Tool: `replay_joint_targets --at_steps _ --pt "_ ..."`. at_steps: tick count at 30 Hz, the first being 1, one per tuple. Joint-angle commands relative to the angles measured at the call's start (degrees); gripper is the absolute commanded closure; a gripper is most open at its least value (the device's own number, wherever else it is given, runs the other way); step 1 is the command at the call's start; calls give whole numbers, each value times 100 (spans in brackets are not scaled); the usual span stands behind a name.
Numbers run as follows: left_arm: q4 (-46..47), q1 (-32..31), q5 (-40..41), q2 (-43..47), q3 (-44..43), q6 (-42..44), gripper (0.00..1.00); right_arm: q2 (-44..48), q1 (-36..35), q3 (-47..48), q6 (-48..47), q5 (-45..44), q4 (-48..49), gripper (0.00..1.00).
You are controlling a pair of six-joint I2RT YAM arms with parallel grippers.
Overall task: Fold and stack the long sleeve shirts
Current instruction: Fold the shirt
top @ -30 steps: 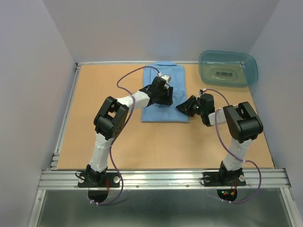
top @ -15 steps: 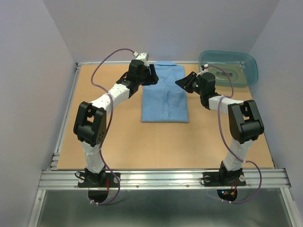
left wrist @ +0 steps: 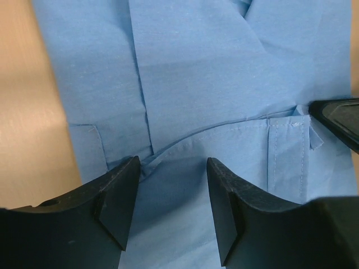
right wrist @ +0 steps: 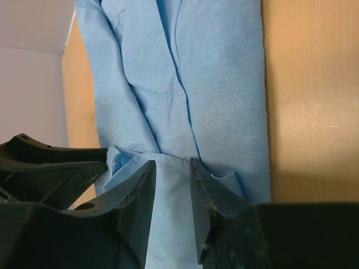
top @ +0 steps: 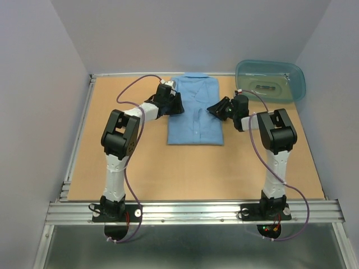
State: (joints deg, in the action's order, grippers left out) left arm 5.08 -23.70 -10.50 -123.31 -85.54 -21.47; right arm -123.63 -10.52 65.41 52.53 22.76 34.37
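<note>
Long-sleeved light blue shirt (top: 195, 120) lies flat toward the far middle of a tan table (top: 168, 168). It is already narrowed to a tall rectangle, with its collar pointing at the back wall and its button placket running down the centre. A translucent teal tub (top: 270, 81) sits at the far right corner, apart from the cloth.

Both arms reach forward and meet the shirt from opposite sides, roughly level with each other. The left gripper (top: 175, 104) hovers at the shirt's left long edge. Seen from its wrist, its fingers (left wrist: 120, 196) stand well apart, straddling a curved folded edge of cloth, with nothing clamped between them.

The right gripper (top: 215, 109) sits at the right long edge. From its wrist, the jaws are narrow, and a paler flap of blue fabric rises between them, but it is not yet pinching any layer of the shirt.

My reading is that the paired placement is meant to take the garment at matching points on both sides, so a crosswise fold would come over evenly rather than skewed. Both sides look not yet gripped. Thin cotton like this may slip or drag a lower layer along.
</note>
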Motion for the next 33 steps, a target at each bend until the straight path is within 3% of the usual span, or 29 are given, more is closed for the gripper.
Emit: replay_joint_targets --at_steps 1,11,21,33 --pt "54 164 57 263 -148 29 37 339 68 -90 -312 -35 211 63" --pt "19 59 -92 1458 300 -260 37 946 -177 841 -455 817 -747 63" --pt "204 -397 -374 1933 696 -402 37 859 -371 570 398 580 -572 63" --pt "-639 -1391 1707 739 -542 547 37 806 -354 394 3 79 -949 63"
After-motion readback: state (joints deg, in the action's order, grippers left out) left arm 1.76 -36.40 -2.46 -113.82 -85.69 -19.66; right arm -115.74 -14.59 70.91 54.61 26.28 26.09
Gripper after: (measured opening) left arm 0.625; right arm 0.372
